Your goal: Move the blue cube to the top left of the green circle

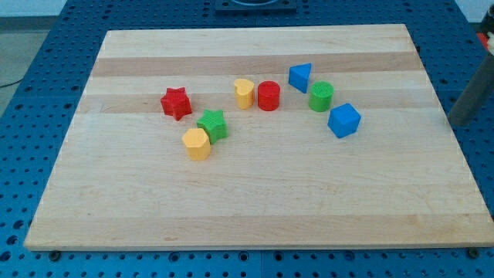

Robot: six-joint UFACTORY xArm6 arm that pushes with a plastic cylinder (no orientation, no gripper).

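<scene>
Nearest you on the counter (255,216), a pale wooden board over blue pegboard, sits the yellow block (197,144), a rounded prism, touching the green star (212,124) at its upper right.
Red star (176,103): toward the view's left, apart from that pair.
Second yellow block (245,93) and red cylinder (268,96): side by side near the centre, just about touching.
Blue triangular block (300,77): up and to the right of the red cylinder.
Green circle (321,96): a short ribbed cylinder, just to the lower right of the blue triangular block.
Blue cube (344,120): your task block, lying to the lower right of the green circle, close beside it but with a sliver of board between them.
Dark rod (472,96): slanting in at the view's right edge, off the board; you cannot make out its tip clearly, and it stands well apart from every block.
End effector: a plain rod with no jaws, so no opening can be told
</scene>
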